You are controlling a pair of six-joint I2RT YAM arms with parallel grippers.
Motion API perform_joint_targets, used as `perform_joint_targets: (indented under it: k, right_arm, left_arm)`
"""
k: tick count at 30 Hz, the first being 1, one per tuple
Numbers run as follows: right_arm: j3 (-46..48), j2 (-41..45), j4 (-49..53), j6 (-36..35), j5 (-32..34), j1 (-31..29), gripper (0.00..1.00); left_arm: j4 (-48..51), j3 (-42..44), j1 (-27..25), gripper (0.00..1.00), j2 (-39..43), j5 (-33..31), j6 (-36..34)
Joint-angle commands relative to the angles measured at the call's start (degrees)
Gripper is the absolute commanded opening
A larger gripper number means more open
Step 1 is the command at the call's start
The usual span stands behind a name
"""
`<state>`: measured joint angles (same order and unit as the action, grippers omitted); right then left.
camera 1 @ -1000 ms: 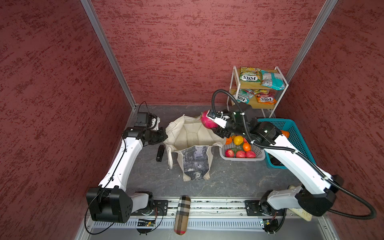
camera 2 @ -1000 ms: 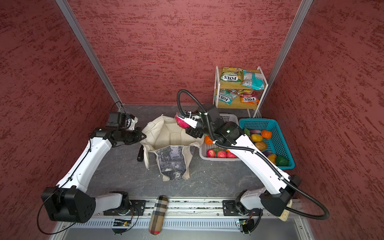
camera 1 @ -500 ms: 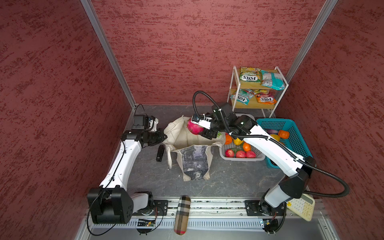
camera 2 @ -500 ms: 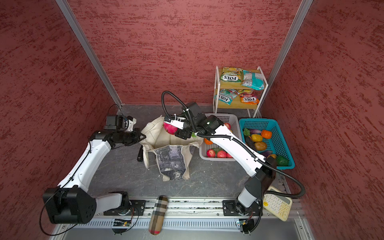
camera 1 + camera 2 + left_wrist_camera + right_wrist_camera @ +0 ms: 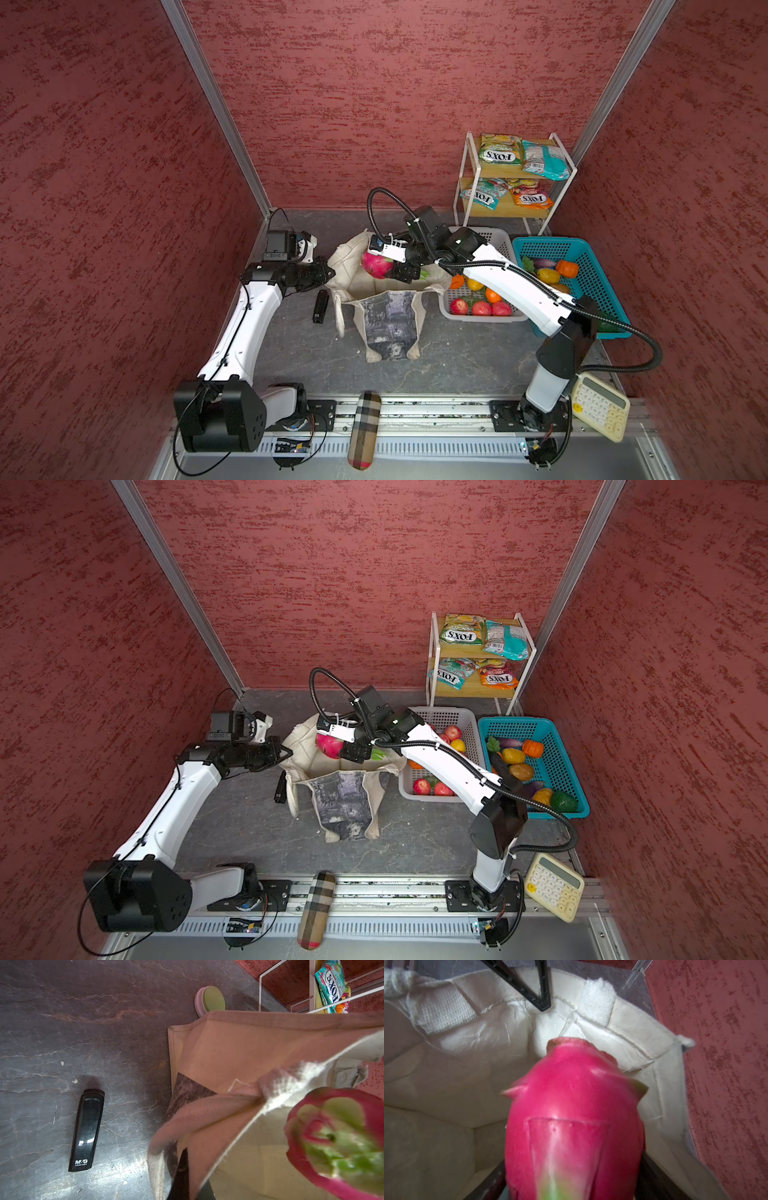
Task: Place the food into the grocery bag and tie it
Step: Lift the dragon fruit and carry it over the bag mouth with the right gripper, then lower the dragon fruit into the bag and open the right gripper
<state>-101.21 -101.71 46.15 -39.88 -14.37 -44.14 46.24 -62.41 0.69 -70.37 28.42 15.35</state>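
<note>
Hovering over the open mouth of the floppy cream canvas tote bag: right gripper clamps the pink toy dragon fruit with green tips. Left gripper is pinched tight on the bag's rim, holding it open. Lower the fruit well inside, clear of the rim, then let go.

Seen through my cameras: "FOX'S" marks the snack packets on the wire shelf, and "M&G" sits above a code starting "ABS" on the black stapler lying on the counter.
</note>
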Motion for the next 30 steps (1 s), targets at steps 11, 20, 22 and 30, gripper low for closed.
perform_joint_targets:
  k: [11, 20, 22, 30]
  right_arm:
    - [8.8, -1.35, -5.64, 1.21, -0.52, -1.04, 0.62]
    - [9.78, -6.34, -10.74, 2.56, 1.01, -1.04, 0.68]
    - [9.89, -7.21, -11.57, 2.61, 0.92, -1.03, 0.69]
    - [12.22, -7.25, -16.14, 3.9, 4.46, -1.04, 0.84]
  left_arm:
    - [-2.2, 0.71, 0.45, 0.0, 1.0, 1.32, -0.41]
    - [-2.74, 0.99, 0.19, 0.0, 0.76, 2.18, 0.02]
    - [-2.89, 1.07, 0.19, 0.0, 0.93, 2.36, 0.11]
    - [-3.12, 1.32, -0.01, 0.0, 1.37, 2.4, 0.2]
